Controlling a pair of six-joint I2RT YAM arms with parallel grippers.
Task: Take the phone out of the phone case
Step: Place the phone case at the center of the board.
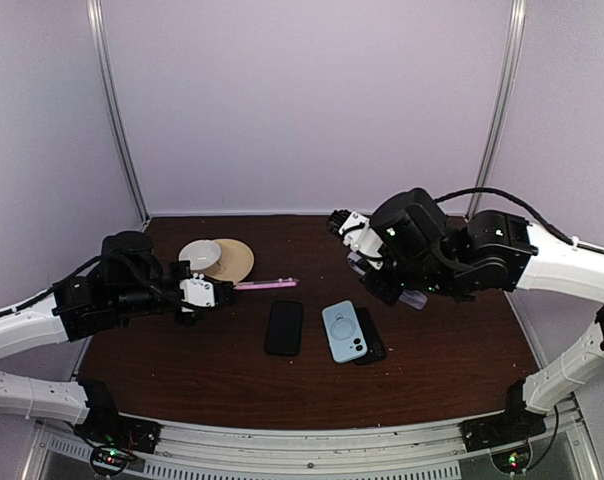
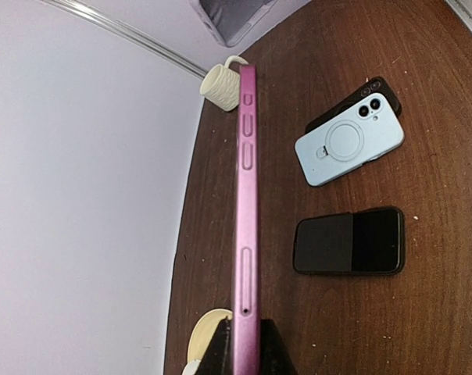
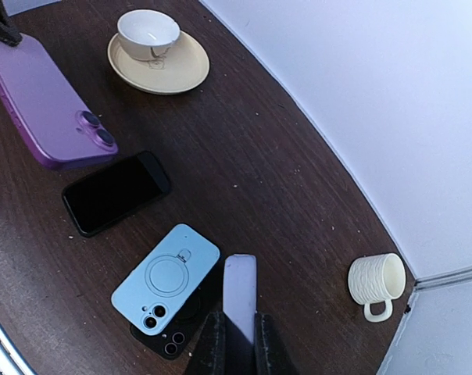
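**Item:** purple phone (image 3: 48, 109).
**Location:** juts straight out ahead of the left gripper (image 2: 244, 351), which pinches its bottom end. It is held above the tabletop (image 1: 432, 370).
**Orientation:** long axis in line with the gripper's reach and roughly level. The camera end is farthest from the fingers and points toward the right arm. The phone rides on edge, its button side facing the left wrist camera and its back facing the right wrist camera.

**Item:** phone case (image 3: 240, 293), pale lavender.
**Location:** nipped near the middle of one long side in the right gripper (image 3: 237, 348), well apart from the phone. The two look fully separated.

**Below the grippers:** a black phone (image 1: 283, 327) and a light-blue handset (image 1: 344, 331), both lying flat.

**Hazards:**
- Only the phone's short end is gripped. Its weight sits far out from the fingers, so it could lever downward or slide free onto the black phone beneath.
- The case looks thin and may flex out of its pinch.
- Lowering either item could knock the handsets underneath.
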